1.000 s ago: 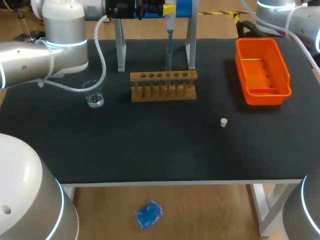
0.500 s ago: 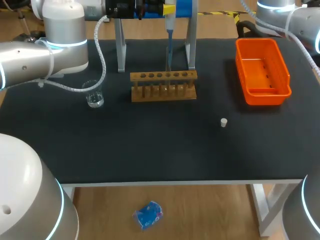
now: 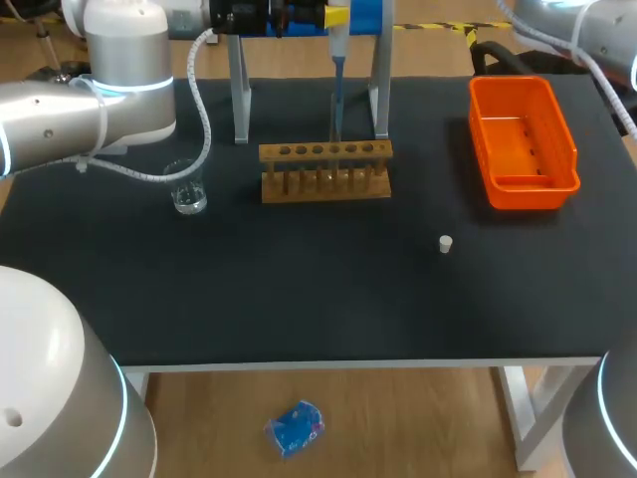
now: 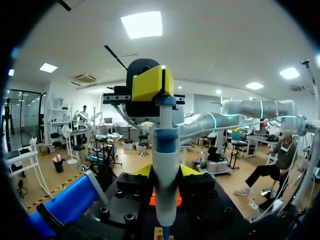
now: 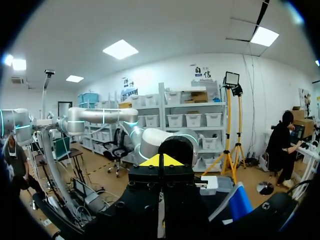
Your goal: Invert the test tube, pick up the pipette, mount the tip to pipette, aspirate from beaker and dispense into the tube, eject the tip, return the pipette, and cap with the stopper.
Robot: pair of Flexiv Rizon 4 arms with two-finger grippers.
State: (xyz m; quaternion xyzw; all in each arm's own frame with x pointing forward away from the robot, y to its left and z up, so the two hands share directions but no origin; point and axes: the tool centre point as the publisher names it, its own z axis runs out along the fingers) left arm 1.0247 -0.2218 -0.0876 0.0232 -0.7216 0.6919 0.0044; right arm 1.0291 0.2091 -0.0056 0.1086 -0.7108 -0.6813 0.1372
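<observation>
My left gripper [image 3: 336, 18] is at the table's far edge by the grey pipette stand [image 3: 239, 100], shut on the white pipette [image 3: 337, 60]. The pipette hangs upright with its thin lower end behind the wooden tube rack [image 3: 325, 169]. In the left wrist view the pipette [image 4: 165, 150], with its blue band and yellow top, stands between my gripper's [image 4: 165, 172] yellow tips. A glass beaker [image 3: 186, 187] sits left of the rack. The white stopper [image 3: 445, 243] lies alone to the front right. I cannot make out a tube in the rack. My right gripper [image 5: 160, 161] is shut and empty, up above the table.
An orange bin [image 3: 523, 139] stands at the back right, under my right arm [image 3: 587, 30]. The stand's second grey leg [image 3: 379, 100] rises just right of the pipette. The black tabletop [image 3: 299, 289] stretches in front of the rack.
My right arm has drawn slightly up and back at the far right corner. The left arm and the pipette have kept still.
</observation>
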